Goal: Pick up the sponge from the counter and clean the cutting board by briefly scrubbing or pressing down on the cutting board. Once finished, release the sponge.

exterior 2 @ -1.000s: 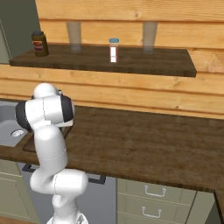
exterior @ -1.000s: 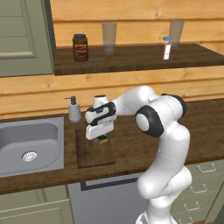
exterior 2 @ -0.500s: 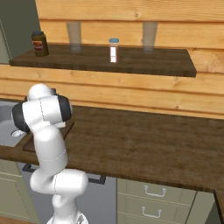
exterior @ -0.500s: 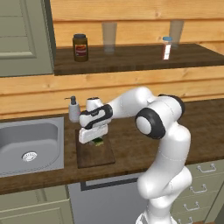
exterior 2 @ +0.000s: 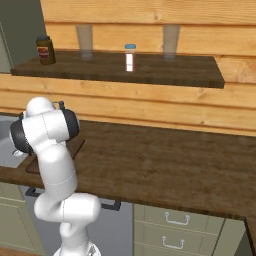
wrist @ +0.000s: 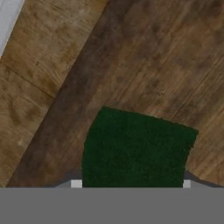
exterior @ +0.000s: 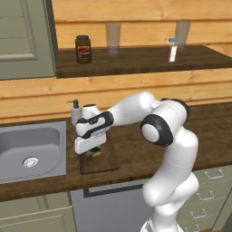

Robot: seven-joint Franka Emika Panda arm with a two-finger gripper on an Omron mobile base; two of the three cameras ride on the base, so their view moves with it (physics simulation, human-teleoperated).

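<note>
End effector (exterior: 93, 152) clamped on sponge (wrist: 135, 148), now lower and nearer sink (exterior: 27, 154), over cutting board (exterior: 104, 162).

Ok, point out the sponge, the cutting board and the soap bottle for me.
sponge (wrist: 138, 146), hand view, middle of its dark green top.
cutting board (exterior: 103, 161), left base view, bare near-right part of its surface.
soap bottle (exterior: 75, 113), left base view, its grey body.

cutting board (wrist: 144, 65): matt grainy wood | sponge (wrist: 135, 148): rough green top
</note>
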